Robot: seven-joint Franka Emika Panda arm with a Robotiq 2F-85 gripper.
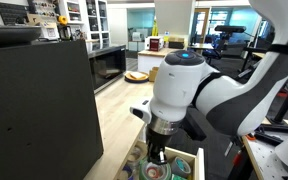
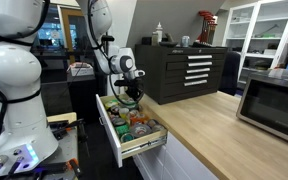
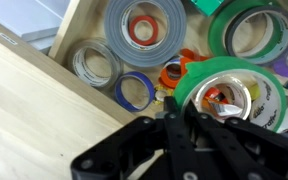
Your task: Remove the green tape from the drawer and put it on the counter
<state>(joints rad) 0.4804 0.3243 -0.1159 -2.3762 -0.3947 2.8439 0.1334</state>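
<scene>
Inside the open drawer (image 2: 144, 149), my gripper (image 3: 181, 110) hangs low over a crowded bed of tape rolls.

Findings, wrist view:

- **Task item:** the green tape (image 3: 229, 65) lies at about 2 to 3 o'clock from my fingertips, with its near rim right at them.
- **Appearance:** it is a flat ring of bright green with a wide hollow centre. A white roll and something red show through the hole (it hangs from my gripper, above the other items).
- **Grip:** my fingers (image 3: 164, 128) stand close to each other at that rim. They are clamped on the ring.
- **Other contents:**
  - A silver-grey roll (image 3: 144, 30) with an orange core sits at 11 o'clock.
  - A blue ring (image 3: 134, 92) sits at 9 o'clock.
  - A small grey ring (image 3: 94, 65) sits just beside the blue one, at 10 o'clock.
  - A darker green roll (image 3: 215, 38) lies just beyond the task item, at 1 o'clock.

In both exterior views my wrist points straight down into the drawer. In an exterior view the counter (image 2: 214, 132), light wood, runs at 3 o'clock of the pulled-out drawer, and the tape sits below its level.
</scene>
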